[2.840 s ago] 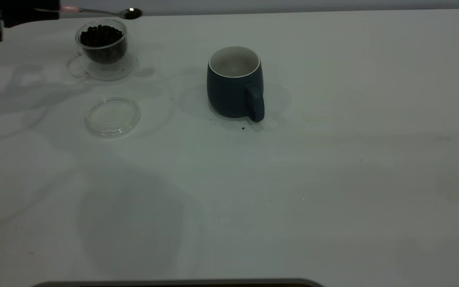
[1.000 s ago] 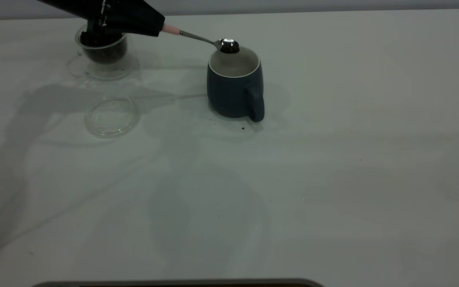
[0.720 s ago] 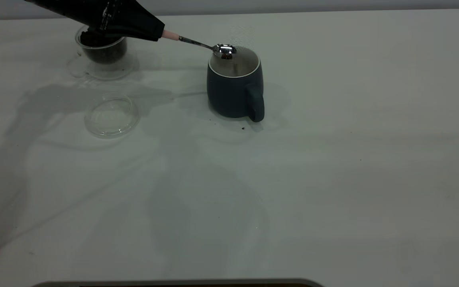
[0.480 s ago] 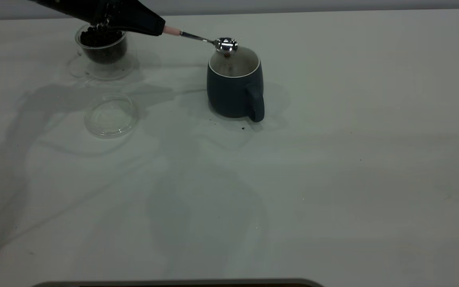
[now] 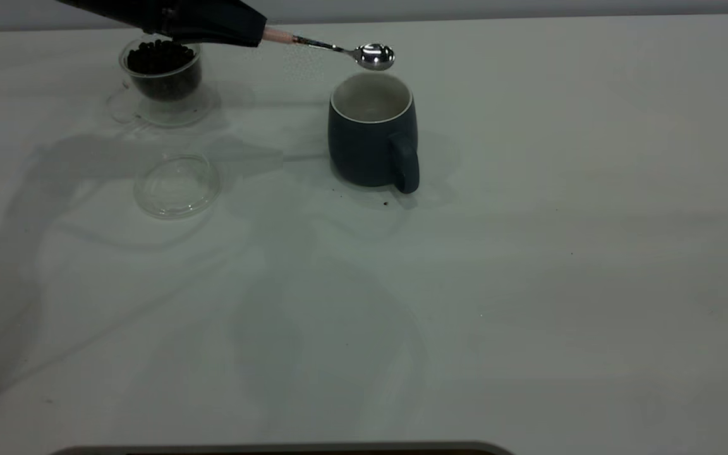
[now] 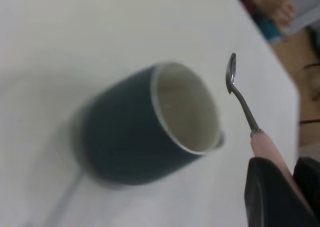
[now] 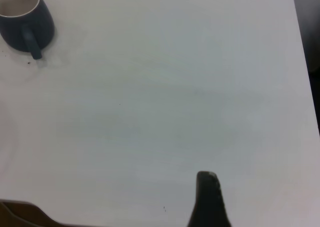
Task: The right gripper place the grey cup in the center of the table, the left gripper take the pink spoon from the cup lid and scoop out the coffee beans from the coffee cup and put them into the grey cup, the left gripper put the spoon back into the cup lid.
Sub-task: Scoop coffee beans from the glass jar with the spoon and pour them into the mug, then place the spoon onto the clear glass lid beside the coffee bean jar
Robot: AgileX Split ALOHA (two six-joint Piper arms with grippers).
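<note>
black angular left gripper (image 5: 247, 30) clamped on pink-handled metal spoon (image 5: 339, 48), bowl above blue-grey ceramic mug (image 5: 371, 133), right gripper (image 7: 210, 199) state unclear

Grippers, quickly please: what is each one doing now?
Left gripper: closed on the pink spoon.
Right gripper: cannot be told.

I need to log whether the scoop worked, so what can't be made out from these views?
- Bottom of the grey cup: hidden by its own wall in the exterior view, blurred in the left wrist view, so beans inside cannot be told.
- Left gripper: cut off by the exterior view's top edge; it holds the pink spoon.
- Right gripper: only one dark finger shows.
</note>
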